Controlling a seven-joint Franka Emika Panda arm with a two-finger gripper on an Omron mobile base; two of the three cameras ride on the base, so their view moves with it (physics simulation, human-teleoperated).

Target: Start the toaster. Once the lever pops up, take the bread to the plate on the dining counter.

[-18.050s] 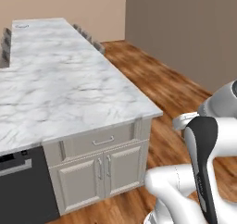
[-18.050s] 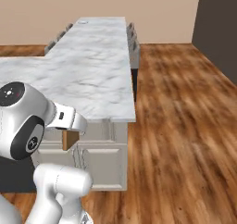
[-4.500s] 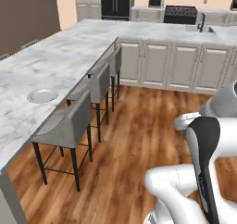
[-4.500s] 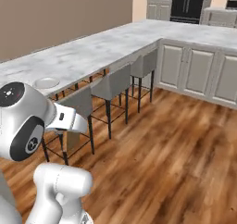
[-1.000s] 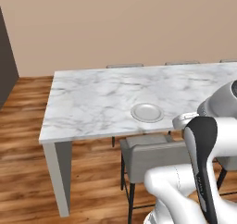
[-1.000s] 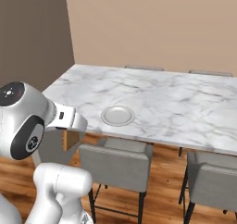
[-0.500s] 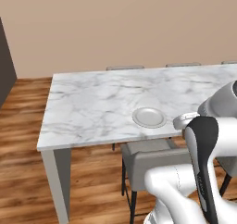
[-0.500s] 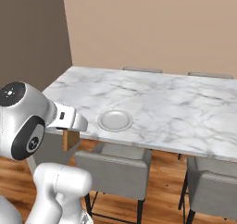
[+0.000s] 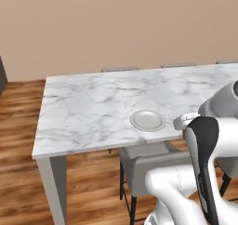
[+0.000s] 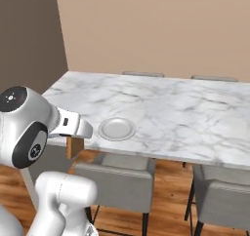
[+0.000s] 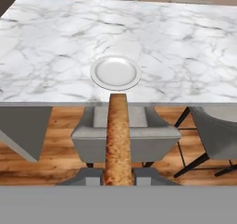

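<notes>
The dining counter is filling more of both base views than a second ago. The plate is sitting near its front edge. The gripper is clenching the bread, edge-on in the hand view.

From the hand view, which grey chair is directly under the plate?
The chair in the middle, seen straight behind the bread held in the gripper. The plate lies right above it; the other chair stands off to the right.
</notes>
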